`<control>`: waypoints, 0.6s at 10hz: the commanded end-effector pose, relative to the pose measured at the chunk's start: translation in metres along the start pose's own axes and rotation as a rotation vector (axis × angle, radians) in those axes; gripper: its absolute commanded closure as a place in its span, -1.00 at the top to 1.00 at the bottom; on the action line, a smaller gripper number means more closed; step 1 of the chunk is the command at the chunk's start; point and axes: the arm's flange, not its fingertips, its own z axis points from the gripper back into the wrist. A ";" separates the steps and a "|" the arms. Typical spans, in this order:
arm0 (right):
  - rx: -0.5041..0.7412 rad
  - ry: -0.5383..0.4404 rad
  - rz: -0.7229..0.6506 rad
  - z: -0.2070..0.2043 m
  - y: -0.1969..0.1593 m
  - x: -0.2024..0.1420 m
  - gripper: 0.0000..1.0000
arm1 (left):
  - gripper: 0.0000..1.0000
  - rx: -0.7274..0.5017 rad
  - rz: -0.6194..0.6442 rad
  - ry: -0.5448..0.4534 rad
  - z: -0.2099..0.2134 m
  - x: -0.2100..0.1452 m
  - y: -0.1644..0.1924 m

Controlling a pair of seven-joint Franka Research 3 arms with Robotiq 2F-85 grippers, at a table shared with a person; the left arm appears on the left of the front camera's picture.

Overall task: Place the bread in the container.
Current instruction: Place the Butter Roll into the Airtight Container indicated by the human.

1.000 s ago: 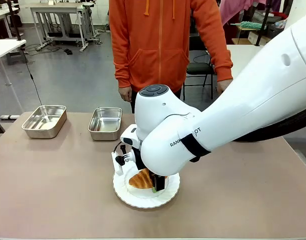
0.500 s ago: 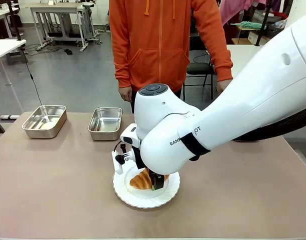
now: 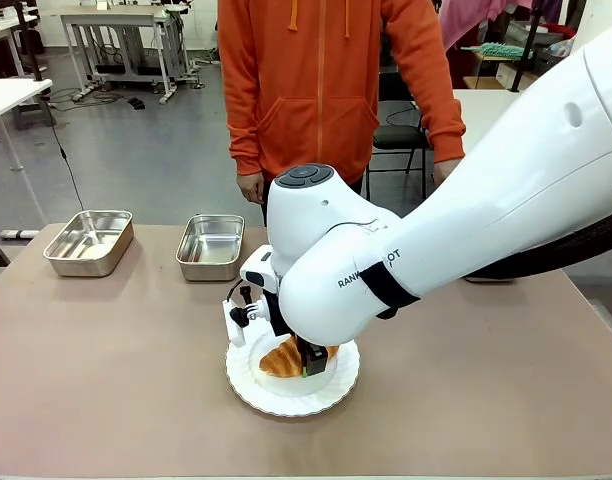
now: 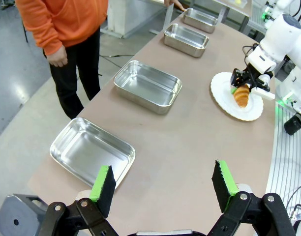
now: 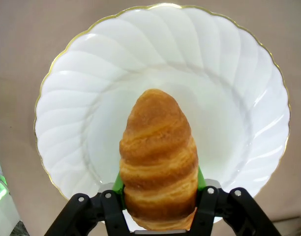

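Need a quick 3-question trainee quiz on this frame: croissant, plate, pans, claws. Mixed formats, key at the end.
1. True or false: the right claw is shut on the croissant.
2. What does the croissant sit over? A) a steel pan B) the white plate C) bare table
3. Fill in: the left wrist view shows ___ steel pans along the table's far edge, the nearest at.

Key: 1 true. 2 B. 3 four. Note that the left claw is open and empty above the table, and the person in the orange hoodie stands behind the pans.
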 end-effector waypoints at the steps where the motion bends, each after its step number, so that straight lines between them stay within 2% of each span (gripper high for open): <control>1: -0.015 -0.014 0.008 -0.003 0.001 0.000 0.13 | 1.00 -0.001 -0.009 -0.005 0.001 0.003 -0.002; 2: 0.000 0.000 0.000 0.000 0.000 0.000 0.13 | 1.00 -0.001 -0.009 -0.005 0.001 0.003 -0.002; 3: -0.051 -0.043 -0.103 0.028 -0.005 -0.004 0.13 | 1.00 -0.001 -0.009 -0.005 0.001 0.003 -0.002; 6: -0.116 0.031 -0.368 0.139 -0.015 -0.049 0.13 | 1.00 -0.001 -0.009 -0.005 0.001 0.003 -0.002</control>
